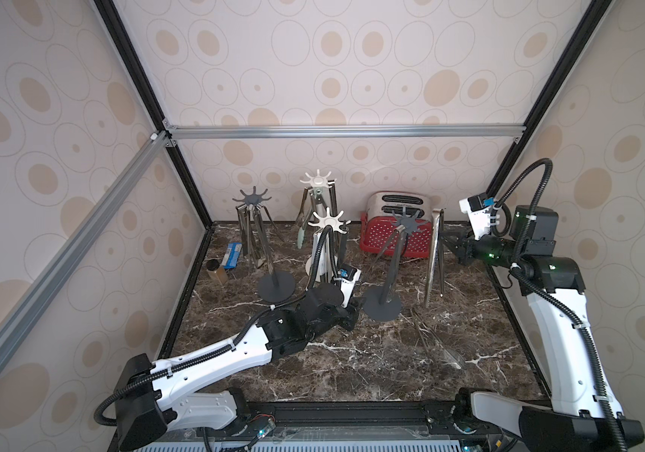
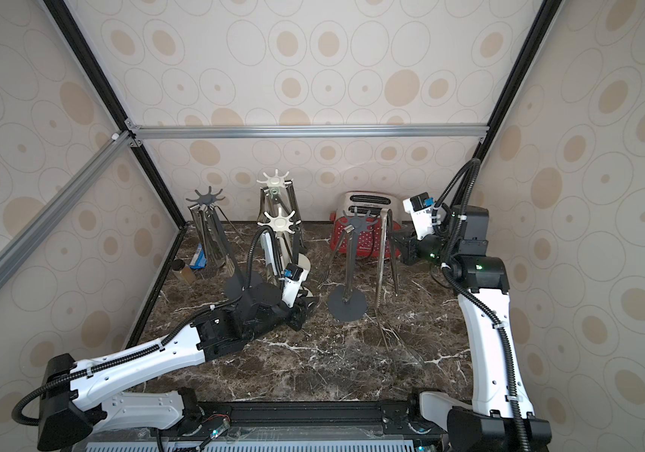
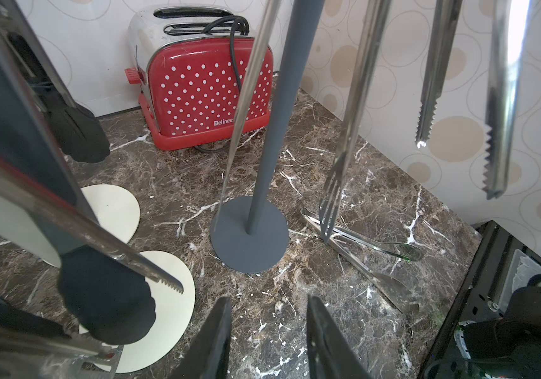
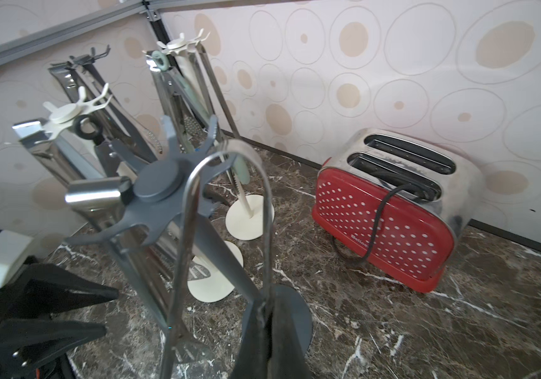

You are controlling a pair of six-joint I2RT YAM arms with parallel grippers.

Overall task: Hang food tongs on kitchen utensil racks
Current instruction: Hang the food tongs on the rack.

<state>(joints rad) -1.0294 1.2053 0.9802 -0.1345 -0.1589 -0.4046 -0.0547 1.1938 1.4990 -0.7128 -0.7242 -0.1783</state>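
Tongs of shiny steel (image 1: 430, 270) standing upright, tips pointing down, pinched in right gripper (image 4: 262, 328); left gripper (image 3: 269, 298) gaping over brown marble (image 1: 352, 352), oval-papered walls (image 1: 352, 58) surrounding.

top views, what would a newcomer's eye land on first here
The red polka-dot toaster at the back stands out first. In front of it, the right claw holds long steel tongs up by the crown of the dark grey rack. The back cream rack carries more, including pale green tongs.

Toaster (image 1: 379, 202) behind rack (image 1: 382, 306); loose tongs (image 1: 432, 343) before rack
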